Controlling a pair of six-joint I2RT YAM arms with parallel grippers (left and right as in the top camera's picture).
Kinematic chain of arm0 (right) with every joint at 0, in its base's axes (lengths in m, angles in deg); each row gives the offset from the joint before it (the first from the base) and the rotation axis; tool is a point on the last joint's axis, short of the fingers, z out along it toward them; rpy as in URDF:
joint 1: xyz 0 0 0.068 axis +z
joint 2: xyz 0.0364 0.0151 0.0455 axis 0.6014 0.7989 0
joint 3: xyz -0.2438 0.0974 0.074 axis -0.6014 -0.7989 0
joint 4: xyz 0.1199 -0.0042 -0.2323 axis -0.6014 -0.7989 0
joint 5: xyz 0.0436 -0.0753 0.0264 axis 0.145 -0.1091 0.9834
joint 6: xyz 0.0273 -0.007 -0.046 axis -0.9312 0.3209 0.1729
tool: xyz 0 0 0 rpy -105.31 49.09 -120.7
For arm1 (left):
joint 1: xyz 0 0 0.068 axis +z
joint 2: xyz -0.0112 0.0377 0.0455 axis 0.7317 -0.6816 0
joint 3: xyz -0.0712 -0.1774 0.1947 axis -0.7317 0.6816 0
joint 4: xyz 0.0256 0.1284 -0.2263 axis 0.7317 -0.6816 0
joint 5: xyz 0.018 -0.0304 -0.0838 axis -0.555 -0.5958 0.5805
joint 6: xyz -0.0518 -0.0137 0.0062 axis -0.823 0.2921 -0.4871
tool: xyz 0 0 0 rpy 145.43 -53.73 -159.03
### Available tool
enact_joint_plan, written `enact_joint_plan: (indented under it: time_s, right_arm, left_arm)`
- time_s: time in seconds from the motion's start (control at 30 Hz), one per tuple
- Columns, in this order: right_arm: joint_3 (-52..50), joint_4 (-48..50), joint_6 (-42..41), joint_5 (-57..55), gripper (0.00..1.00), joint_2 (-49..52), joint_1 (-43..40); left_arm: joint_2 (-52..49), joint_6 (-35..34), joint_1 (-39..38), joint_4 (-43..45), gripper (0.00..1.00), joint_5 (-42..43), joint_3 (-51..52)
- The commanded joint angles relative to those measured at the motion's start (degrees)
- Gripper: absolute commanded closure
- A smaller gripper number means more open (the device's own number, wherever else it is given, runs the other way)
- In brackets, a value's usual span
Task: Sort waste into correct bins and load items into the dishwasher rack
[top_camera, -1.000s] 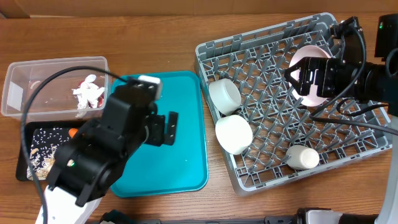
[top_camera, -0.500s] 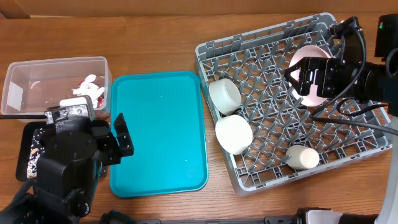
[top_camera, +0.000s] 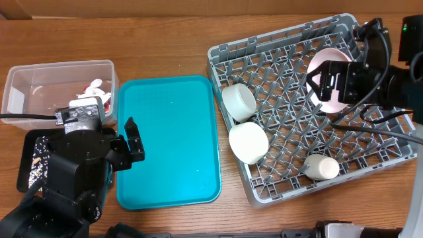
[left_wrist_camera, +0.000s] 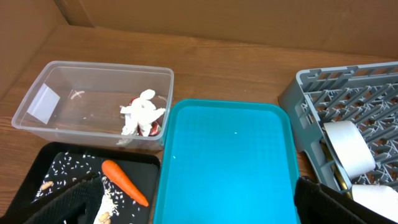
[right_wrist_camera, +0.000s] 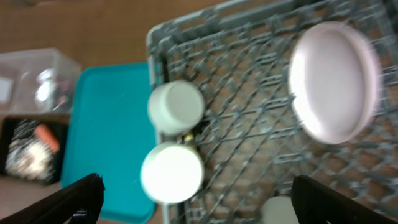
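Sitting in rack [right_wrist_camera: 249, 134]: plate [right_wrist_camera: 334, 81] (bowls [right_wrist_camera: 176, 106] alongside).

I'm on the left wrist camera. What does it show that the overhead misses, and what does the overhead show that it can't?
Left wrist only: the carrot lying in the black tray; from overhead the left arm covers it.
Overhead only: the plate standing in the rack, and a white item near the rack's front edge.
Both: the clear tub holding crumpled paper, the teal tray, and the two bowls in the rack.
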State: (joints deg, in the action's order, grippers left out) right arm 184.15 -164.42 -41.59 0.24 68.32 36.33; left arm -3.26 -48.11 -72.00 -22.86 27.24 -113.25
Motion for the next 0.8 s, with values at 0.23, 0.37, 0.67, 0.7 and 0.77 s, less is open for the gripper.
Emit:
enact_joint_plan:
  time_s: [0.23,0.37,0.67,0.7,0.77]
  right_arm:
    - [-32.3,43.3,8.5,-4.3,0.0,-26.2,0.3]
    - [-51.0,52.4,11.2,-4.4,0.0,-36.9,0.3]
    - [-83.3,58.1,13.8,-4.4,0.0,-60.5,0.3]
    - [-85.9,58.8,13.7,-4.3,0.0,-63.0,0.3]
    - [-91.4,61.3,13.7,-4.3,0.0,-68.0,0.3]
  left_arm:
    - [0.2,-1.0,0.3,0.0,0.0,-1.4,-0.5]
    - [0.2,-1.0,0.3,0.0,0.0,-1.4,-0.5]
    - [0.2,-1.0,0.3,0.0,0.0,-1.4,-0.5]
    - [0.2,-1.0,0.3,0.0,0.0,-1.4,-0.5]
    - [0.2,-1.0,0.3,0.0,0.0,-1.4,-0.5]
